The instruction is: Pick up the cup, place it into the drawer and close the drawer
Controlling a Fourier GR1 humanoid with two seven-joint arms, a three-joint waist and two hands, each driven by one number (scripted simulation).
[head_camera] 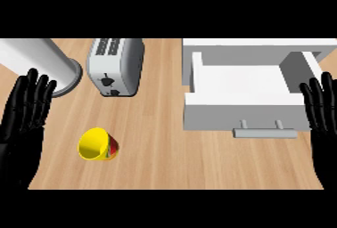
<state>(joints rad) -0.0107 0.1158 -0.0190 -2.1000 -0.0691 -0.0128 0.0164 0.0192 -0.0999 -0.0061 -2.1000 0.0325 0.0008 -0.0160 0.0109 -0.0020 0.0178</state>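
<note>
A yellow cup (pixel 96 144) with a red and green side stands upright on the wooden counter at lower left, its mouth facing up. A white drawer (pixel 247 110) stands pulled open at the right, its inside bare, with a grey handle (pixel 265 132) on its front. My left hand (pixel 25 107) rests open at the left edge, fingers up, a short way left of the cup. At the right edge my right hand (pixel 321 107) is open too, fingers up, beside the drawer's right wall.
A silver toaster (pixel 116 66) stands at the back, left of the drawer. A large grey cylinder (pixel 41 61) sits at the back left, just behind my left hand. Bare wooden counter (pixel 171 164) lies between the cup and the drawer.
</note>
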